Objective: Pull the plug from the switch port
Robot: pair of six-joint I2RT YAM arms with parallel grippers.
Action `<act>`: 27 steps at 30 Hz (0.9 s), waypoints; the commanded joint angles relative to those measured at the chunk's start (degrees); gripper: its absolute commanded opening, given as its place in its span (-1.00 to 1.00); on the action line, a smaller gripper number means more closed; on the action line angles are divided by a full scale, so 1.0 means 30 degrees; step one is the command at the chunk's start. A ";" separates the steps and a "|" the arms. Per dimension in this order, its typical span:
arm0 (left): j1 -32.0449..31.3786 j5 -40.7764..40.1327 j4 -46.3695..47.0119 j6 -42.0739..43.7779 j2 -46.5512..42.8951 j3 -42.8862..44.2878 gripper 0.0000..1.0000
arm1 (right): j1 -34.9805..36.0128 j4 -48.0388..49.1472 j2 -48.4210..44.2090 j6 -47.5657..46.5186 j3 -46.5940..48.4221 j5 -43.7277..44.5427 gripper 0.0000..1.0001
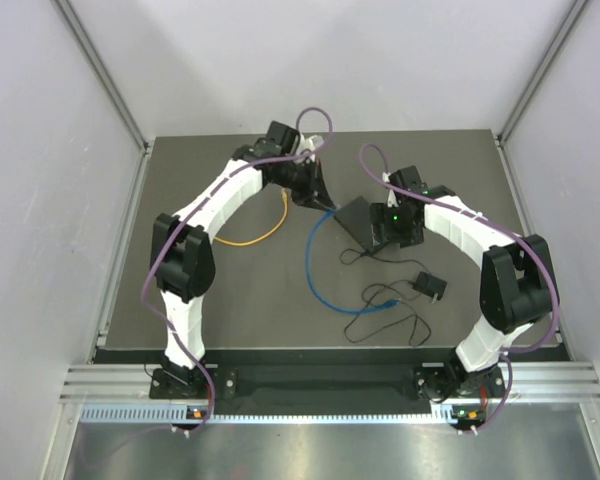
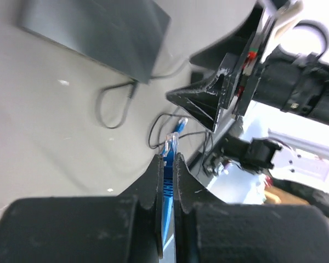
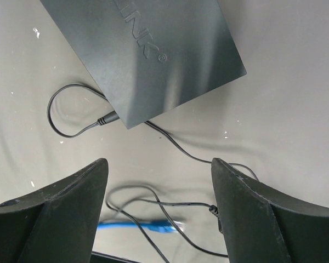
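The flat black switch (image 1: 355, 215) lies at the table's middle, with a thin black power cord plugged into its near edge (image 3: 107, 118). My left gripper (image 1: 320, 195) is beside the switch's left corner. In the left wrist view it (image 2: 168, 159) is shut on the blue cable's plug (image 2: 169, 145). The plug's clear tip sticks out past the fingertips, free in the air and apart from the switch (image 2: 93, 33). My right gripper (image 1: 388, 238) hovers over the switch's near side. It (image 3: 159, 181) is open and empty, and the switch (image 3: 148, 55) lies just beyond its fingers.
The blue cable (image 1: 315, 260) loops toward the front, and its other plug (image 3: 167, 226) lies on the table. A yellow cable (image 1: 260, 235) lies to the left. A small black adapter (image 1: 429, 286) with tangled thin wire sits front right. White walls enclose the table.
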 commanded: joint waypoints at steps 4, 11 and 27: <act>0.1770 -0.3004 -0.4533 0.1776 -0.2368 0.2495 -1.00 | -0.0159 0.0081 -0.0825 -0.0279 0.0557 -0.0024 0.52; 0.2650 -0.5961 -0.6765 0.2978 -0.3451 0.3551 -1.00 | -0.0159 0.0139 -0.0707 -0.0278 0.0498 -0.0141 0.53; 0.4584 0.0714 0.3836 -0.5601 -0.7172 -0.1514 -1.00 | -0.0159 0.0430 -0.0648 -0.0599 0.0528 -0.1915 0.53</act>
